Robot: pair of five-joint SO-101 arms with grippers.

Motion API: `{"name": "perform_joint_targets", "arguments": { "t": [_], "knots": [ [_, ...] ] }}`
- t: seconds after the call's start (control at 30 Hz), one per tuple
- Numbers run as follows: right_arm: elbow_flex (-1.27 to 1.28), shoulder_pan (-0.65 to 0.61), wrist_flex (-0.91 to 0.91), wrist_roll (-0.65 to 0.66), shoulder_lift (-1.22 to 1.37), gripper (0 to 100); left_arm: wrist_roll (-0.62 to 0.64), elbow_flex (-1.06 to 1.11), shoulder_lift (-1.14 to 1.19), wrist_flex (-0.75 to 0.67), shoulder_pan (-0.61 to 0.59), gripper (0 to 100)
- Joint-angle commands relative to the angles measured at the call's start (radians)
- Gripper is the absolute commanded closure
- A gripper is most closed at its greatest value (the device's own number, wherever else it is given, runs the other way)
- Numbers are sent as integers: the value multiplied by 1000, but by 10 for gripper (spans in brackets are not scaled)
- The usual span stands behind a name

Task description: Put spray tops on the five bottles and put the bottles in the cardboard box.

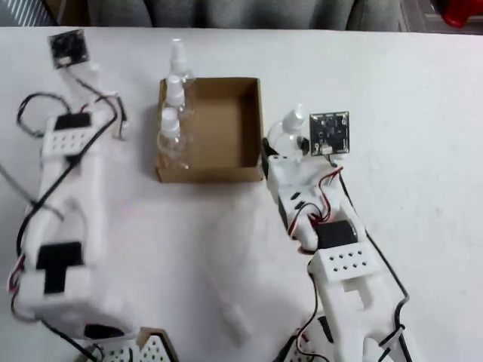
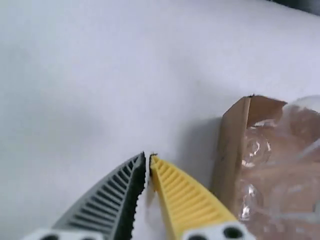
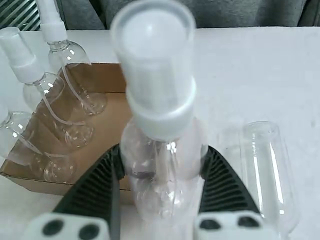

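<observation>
1. Left gripper (image 2: pixel 148 159): fingers pressed together, holding nothing, low over the worktop (image 1: pixel 392 90) just beside the cardboard box (image 1: pixel 211 175) corner, probably parked clear.
2. Three topped bottles (image 1: pixel 170 136) lay along the box's left side, leaving room.
3. Right gripper (image 3: pixel 161 150): fingers (image 3: pixel 100 185) clamped on an upright spray-topped bottle (image 3: pixel 150 145) at the box's right edge, likely to be boxed next.

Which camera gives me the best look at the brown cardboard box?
The high view: the whole open brown cardboard box shows from above, with three clear spray-topped bottles along one side. The left wrist view catches one corner wall; the right wrist view shows part of it behind a clear gripped bottle.
</observation>
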Motion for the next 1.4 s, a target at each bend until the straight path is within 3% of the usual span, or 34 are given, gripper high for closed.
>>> {"name": "perform_joint_targets", "arguments": {
  "t": [0.0,0.43,0.6,0.93,1.1,1.37],
  "knots": [
    [3,-12,-8,0,-36,984,115,-226,125,0,27,979],
    [11,-5,-7,0,-36,984,155,-914,696,308,27,979],
    [14,-5,-7,0,-36,984,296,-1175,881,425,28,979],
    [14,-4,-7,0,-36,984,292,-1649,1129,732,102,979],
    [14,-4,-5,0,-36,984,249,-1780,1196,795,111,980],
    [14,-4,-4,0,-36,984,245,-1780,1207,825,113,980]
  ]
}}
